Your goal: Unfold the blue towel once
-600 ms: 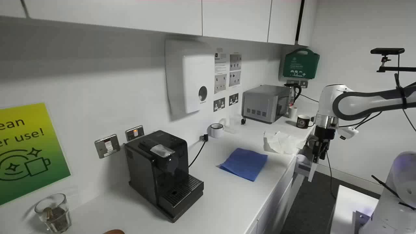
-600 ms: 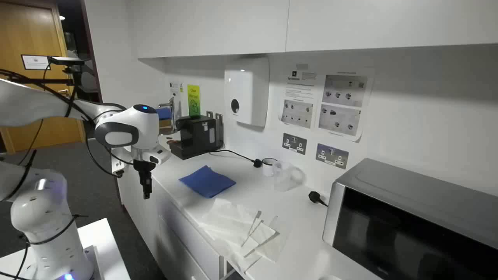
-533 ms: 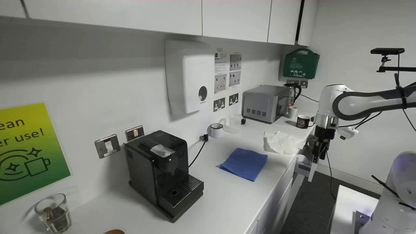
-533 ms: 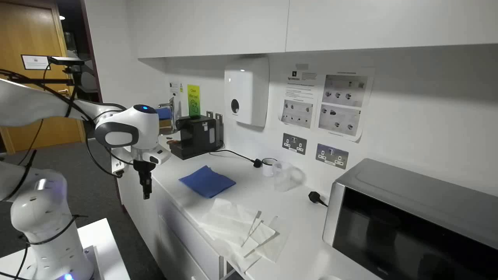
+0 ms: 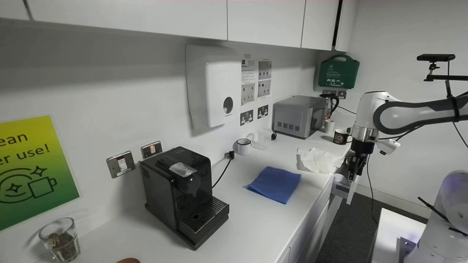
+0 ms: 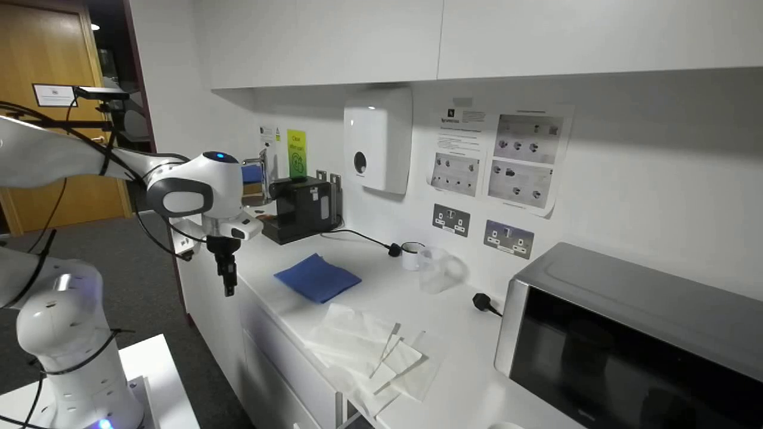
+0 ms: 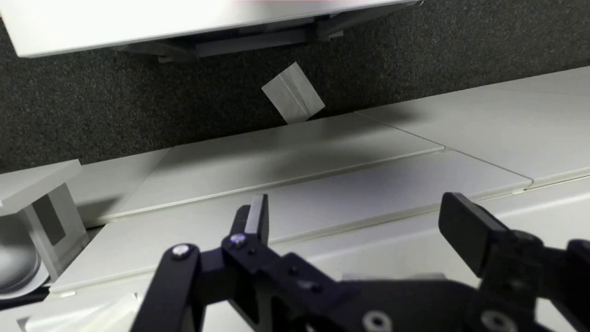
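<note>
The blue towel (image 5: 275, 183) lies folded into a flat, roughly square shape on the white counter. It also shows in an exterior view (image 6: 318, 278), with a small corner sticking up at its far edge. It is not in the wrist view. My gripper (image 5: 352, 178) points down, off the counter's front edge and apart from the towel, and it shows in an exterior view too (image 6: 229, 292). In the wrist view the gripper (image 7: 357, 205) has its fingers wide apart with nothing between them. Cabinet fronts lie beneath it.
Crumpled white paper (image 6: 369, 351) lies beside the towel near the counter's front edge. A black coffee machine (image 5: 182, 193), a white mug (image 5: 244, 148) and a microwave (image 6: 626, 333) stand on the counter. An open drawer (image 7: 41, 193) juts out at the wrist view's left.
My gripper has risen a little and shifted slightly towards the counter. The towel has not moved.
</note>
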Action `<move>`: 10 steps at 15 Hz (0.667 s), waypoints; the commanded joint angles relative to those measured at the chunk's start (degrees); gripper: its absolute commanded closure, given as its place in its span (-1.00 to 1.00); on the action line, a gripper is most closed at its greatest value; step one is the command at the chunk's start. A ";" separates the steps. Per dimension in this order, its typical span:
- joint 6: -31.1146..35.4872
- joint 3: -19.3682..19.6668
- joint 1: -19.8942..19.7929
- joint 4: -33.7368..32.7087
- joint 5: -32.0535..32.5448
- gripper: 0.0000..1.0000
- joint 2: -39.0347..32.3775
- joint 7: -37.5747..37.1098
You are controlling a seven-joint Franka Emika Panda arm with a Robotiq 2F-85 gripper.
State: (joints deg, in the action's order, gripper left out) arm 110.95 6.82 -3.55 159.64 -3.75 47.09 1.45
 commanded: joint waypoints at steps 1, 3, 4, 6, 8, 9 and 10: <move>4.93 -4.30 2.06 -2.75 -2.18 -1.00 -1.80 -2.84; 10.57 -6.92 3.60 -4.21 -3.83 -1.00 -2.66 -5.23; 13.47 -8.27 4.15 -4.89 -4.03 -1.00 -3.43 -6.30; 18.90 -11.14 4.89 -7.41 -4.02 -1.00 -7.02 -9.67; 22.36 -13.90 5.47 -10.63 -3.26 -1.00 -11.66 -12.41; 23.62 -15.30 5.48 -12.31 -2.58 -1.00 -14.16 -13.66; 24.04 -16.95 5.39 -14.54 -1.70 -1.00 -17.14 -14.94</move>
State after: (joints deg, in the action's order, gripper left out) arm 132.30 -6.78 1.72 152.11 -6.67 39.58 -10.14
